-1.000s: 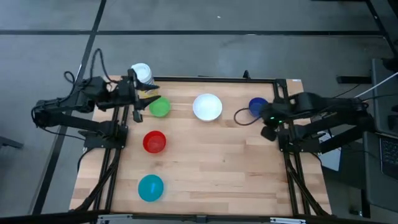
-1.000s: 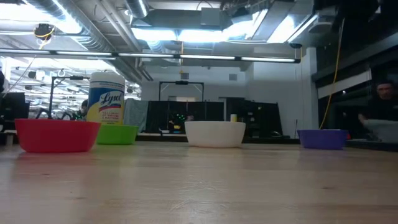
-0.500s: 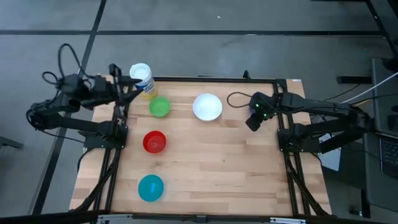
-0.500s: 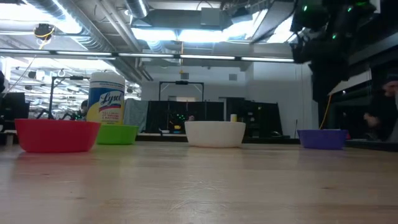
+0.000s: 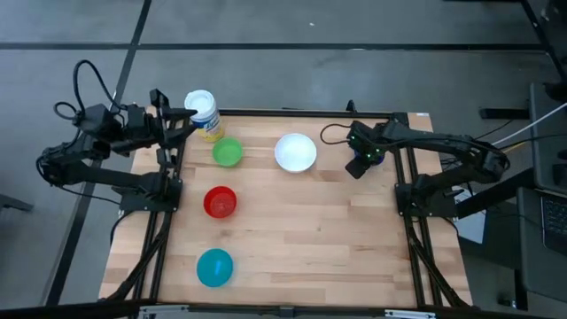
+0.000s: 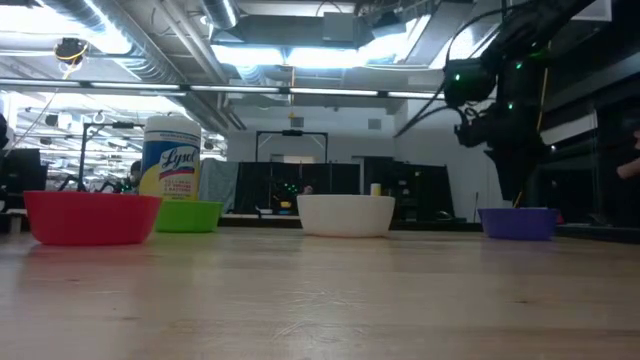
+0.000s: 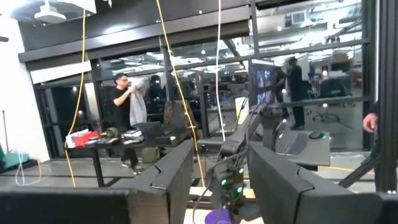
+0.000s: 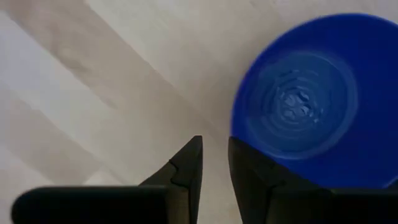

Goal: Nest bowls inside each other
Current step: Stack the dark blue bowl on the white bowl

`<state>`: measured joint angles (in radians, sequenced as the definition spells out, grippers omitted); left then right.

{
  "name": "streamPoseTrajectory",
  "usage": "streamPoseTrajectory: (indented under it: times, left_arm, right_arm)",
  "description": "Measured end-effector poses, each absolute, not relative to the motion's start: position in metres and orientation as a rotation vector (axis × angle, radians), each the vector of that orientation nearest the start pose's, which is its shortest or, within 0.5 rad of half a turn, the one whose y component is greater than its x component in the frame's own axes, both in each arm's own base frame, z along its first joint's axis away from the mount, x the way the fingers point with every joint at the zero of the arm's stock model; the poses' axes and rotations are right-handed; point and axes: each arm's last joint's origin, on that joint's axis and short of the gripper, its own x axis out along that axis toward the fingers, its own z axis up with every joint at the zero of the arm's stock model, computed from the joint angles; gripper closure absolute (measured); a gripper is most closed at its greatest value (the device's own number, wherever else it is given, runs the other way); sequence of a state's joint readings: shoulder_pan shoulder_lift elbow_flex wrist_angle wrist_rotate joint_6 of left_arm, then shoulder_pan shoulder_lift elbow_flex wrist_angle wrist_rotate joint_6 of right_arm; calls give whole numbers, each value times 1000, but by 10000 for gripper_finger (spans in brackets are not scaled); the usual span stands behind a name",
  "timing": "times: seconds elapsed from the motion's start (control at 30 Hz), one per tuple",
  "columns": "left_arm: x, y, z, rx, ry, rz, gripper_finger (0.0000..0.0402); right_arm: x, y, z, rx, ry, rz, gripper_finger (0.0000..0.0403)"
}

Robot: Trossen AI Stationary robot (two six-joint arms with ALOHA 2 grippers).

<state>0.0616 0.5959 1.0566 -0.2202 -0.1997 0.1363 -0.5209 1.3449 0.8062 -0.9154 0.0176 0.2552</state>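
Observation:
Five bowls rest on their bases on the wooden table: green (image 5: 228, 151), white (image 5: 295, 151), red (image 5: 220, 202), teal (image 5: 214, 267) and dark blue (image 5: 376, 157). My right gripper (image 8: 214, 158) points down over the left rim of the dark blue bowl (image 8: 308, 99). Its fingers are open by a narrow gap with nothing between them. In the low view it hangs just above that bowl (image 6: 517, 222). My left gripper (image 7: 217, 180) is open and points level, raised at the far left corner near the jar.
A white-lidded jar with a yellow label (image 5: 202, 108) stands at the far left corner, behind the green bowl (image 6: 190, 215). Bare wood lies in the middle and near right of the table (image 5: 337, 239). People show in the room beyond.
My right gripper has swung from the table's right edge toward the dark blue bowl and come down over it, turning as it sank. My left arm has drawn back a little toward the table's left edge. The bowls have stayed in place.

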Motion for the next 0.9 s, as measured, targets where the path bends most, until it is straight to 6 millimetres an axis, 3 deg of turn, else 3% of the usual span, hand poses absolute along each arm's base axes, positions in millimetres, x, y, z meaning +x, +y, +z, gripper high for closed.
streamPoseTrajectory:
  times: [0.27,0.47,0.7,0.9]
  left_arm:
    - [80,11,446,115,-239,275,254]
    - [80,11,446,116,-238,274,254]
    - [80,11,446,115,-238,275,254]
    - [80,11,446,110,-239,273,254]
  right_arm:
    - [181,-121,185,580,1375,-641,282]
    - [184,-127,179,590,1372,-638,284]
    - [191,-131,164,602,1411,-622,312]
    - [195,-134,148,585,1503,-625,390]
